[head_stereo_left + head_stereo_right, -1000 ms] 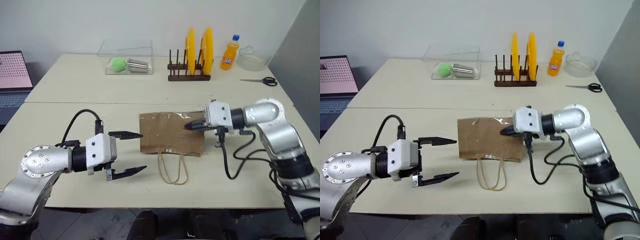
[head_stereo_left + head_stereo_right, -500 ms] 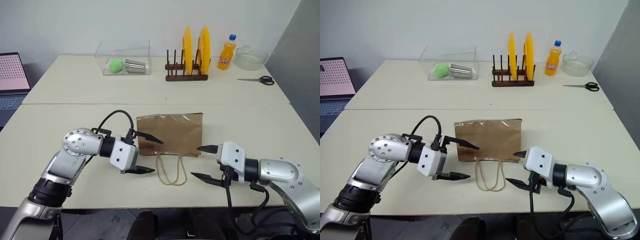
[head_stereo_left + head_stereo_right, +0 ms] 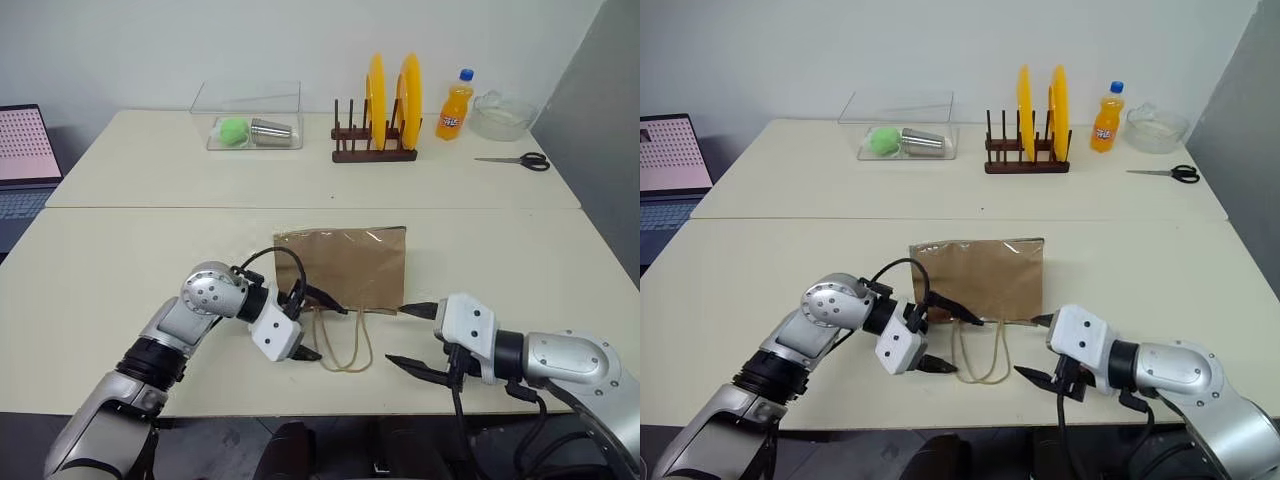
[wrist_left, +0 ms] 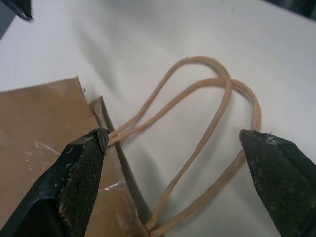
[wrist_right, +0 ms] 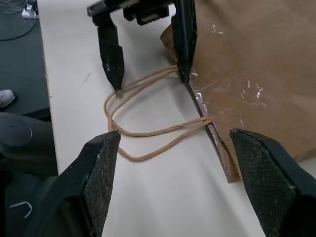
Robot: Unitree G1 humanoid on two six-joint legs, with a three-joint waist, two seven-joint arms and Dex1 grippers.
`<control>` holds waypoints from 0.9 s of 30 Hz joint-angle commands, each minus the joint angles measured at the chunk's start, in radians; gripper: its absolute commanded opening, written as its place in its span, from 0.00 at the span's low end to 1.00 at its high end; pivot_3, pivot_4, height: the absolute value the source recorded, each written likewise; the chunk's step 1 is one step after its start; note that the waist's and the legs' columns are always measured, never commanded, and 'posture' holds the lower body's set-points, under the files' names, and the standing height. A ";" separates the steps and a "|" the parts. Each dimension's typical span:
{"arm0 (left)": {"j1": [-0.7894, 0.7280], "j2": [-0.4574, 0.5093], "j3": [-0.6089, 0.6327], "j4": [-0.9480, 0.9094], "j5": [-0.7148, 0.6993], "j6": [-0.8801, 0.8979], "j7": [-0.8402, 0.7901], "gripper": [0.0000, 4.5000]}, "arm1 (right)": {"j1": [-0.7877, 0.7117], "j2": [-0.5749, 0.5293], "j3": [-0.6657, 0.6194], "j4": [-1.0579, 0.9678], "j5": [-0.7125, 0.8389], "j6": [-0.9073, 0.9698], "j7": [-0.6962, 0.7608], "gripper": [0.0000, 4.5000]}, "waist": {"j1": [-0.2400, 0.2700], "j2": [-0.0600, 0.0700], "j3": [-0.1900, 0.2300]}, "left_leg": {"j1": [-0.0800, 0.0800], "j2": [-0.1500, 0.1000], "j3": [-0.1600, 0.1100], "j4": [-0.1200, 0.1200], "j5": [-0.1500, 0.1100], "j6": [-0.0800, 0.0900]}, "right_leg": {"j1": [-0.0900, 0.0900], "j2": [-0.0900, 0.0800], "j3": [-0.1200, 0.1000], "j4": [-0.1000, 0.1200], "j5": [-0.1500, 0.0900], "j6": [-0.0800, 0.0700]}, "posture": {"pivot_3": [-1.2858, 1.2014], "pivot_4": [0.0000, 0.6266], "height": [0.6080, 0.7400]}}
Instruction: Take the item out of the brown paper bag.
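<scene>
The brown paper bag [image 3: 343,268] lies flat, mouth and handles [image 3: 340,340] toward the robot, between both released pincers.

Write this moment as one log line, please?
stage: reaching for bag mouth | bag: flat on table, handles toward robot | left claw: open at handles | right claw: open, beside bag | item: not seen

- One brown paper bag [image 3: 343,267] with two loop handles [image 3: 342,339].
- Two yellow plates [image 3: 391,101] in one rack [image 3: 372,152].
- One orange soda bottle [image 3: 454,107].
- One pair of scissors [image 3: 515,160].
- One clear box [image 3: 248,114].
- One laptop [image 3: 22,157].
</scene>
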 commanded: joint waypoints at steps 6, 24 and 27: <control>-0.065 -0.069 -0.067 0.072 0.093 -0.102 0.086 0.80 | 0.024 -0.025 -0.046 -0.066 0.050 0.022 -0.042 0.83 | 0.001 -0.001 -0.001 | 0.000 0.000 0.000 0.000 0.000 0.000 | 0.001 0.000 0.000 0.000 0.000 0.001 | 0.52 0.24 1.00; -0.087 -0.087 0.035 -0.127 -0.152 0.341 0.141 0.00 | 0.007 -0.144 0.096 -0.039 -0.054 -0.194 0.020 0.83 | -0.002 -0.001 -0.001 | 0.000 0.000 -0.002 0.001 0.000 0.000 | 0.001 0.000 -0.001 0.000 0.000 0.001 | 0.52 0.24 1.00; -0.111 -0.099 0.063 -0.177 -0.180 0.462 0.159 0.00 | -0.026 -0.143 0.169 0.012 -0.147 -0.293 0.014 0.83 | -0.003 -0.001 -0.001 | 0.000 0.000 -0.002 0.001 0.000 0.000 | 0.001 0.000 -0.001 0.000 0.000 0.001 | 0.52 0.24 1.00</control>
